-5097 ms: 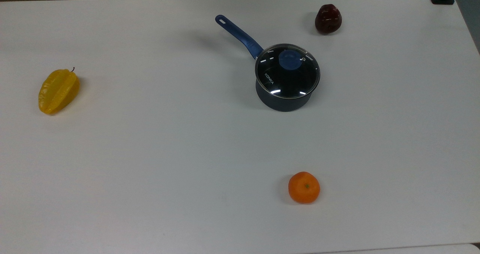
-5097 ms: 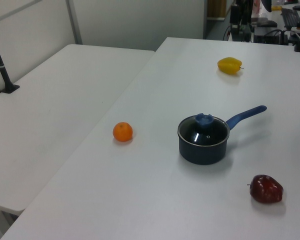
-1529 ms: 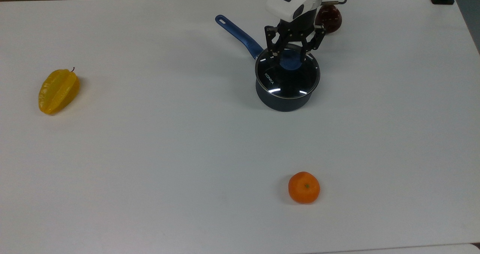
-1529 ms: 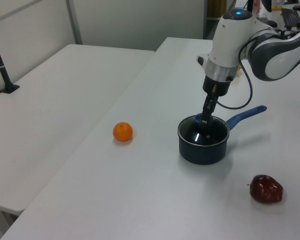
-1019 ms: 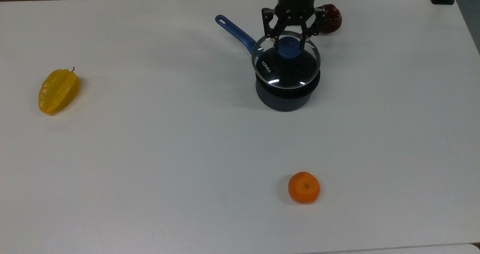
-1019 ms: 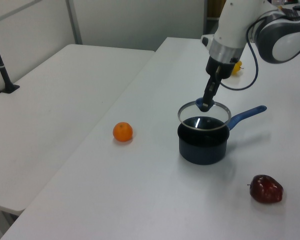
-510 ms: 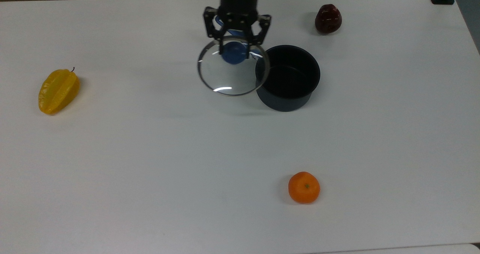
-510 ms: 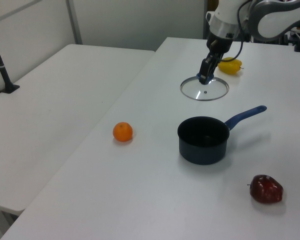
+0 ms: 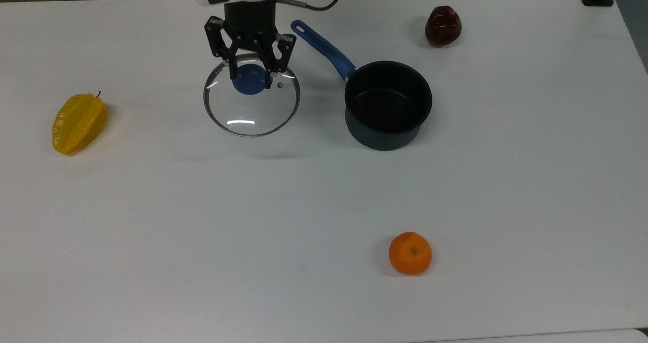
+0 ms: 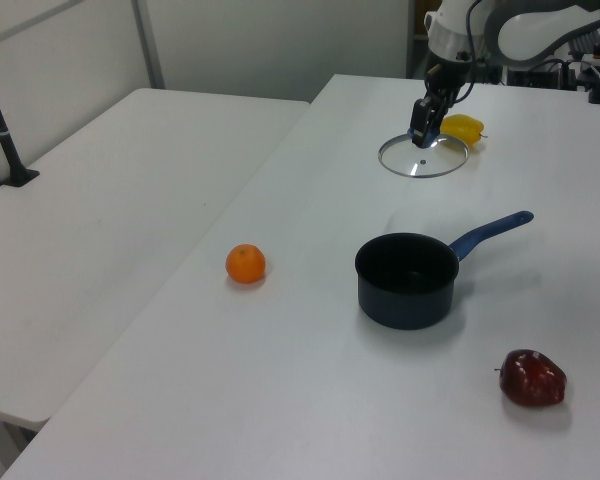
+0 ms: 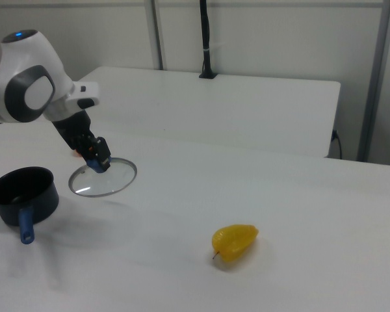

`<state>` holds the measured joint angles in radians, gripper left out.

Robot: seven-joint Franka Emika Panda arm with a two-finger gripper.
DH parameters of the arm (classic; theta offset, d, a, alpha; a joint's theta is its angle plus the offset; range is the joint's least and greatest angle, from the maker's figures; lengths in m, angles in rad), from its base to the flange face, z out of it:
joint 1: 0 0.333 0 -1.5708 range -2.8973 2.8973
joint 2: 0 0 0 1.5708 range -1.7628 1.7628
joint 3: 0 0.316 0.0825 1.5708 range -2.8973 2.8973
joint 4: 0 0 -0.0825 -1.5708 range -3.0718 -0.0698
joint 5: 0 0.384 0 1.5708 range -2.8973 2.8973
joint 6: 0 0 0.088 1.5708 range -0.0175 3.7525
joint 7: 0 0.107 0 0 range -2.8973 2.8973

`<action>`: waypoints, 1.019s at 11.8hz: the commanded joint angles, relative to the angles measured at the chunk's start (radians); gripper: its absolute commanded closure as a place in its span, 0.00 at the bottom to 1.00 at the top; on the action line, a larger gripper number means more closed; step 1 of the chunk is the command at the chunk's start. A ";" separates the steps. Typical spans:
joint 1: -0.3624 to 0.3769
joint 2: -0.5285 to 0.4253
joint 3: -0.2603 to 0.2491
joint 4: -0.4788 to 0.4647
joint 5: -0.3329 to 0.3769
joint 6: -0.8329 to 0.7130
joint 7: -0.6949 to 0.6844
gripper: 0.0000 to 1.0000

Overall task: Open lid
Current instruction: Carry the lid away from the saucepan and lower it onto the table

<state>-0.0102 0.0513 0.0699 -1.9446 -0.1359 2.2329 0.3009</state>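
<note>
Carried further toward the top view's left, the lid (image 9: 251,102) now hangs above the table (image 9: 202,206), well apart from the open saucepan (image 9: 388,105), between it and the yellow starfruit (image 9: 79,123). The claw (image 9: 250,75) is clamped on its blue knob (image 9: 249,85). Uncovering looks done; what remains, probably, is setting it down.

We count one lid (image 9: 251,102), one saucepan (image 9: 388,105), one gripper (image 9: 250,73) and three fruits (one starfruit (image 9: 79,123), one orange (image 9: 410,253), one dark red fruit (image 9: 443,26)) on the table (image 9: 202,221).
</note>
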 commanded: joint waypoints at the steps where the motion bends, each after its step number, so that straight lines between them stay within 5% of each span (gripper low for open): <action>1: -0.056 0.054 0.004 -0.013 -0.016 0.080 -0.029 0.66; 6: -0.086 0.202 0.005 -0.014 -0.016 0.260 -0.032 0.66; 12: -0.090 0.265 0.005 -0.013 -0.022 0.318 -0.031 0.65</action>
<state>-0.0961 0.3169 0.0741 -1.9542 -0.1376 2.5187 0.2792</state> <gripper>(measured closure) 0.392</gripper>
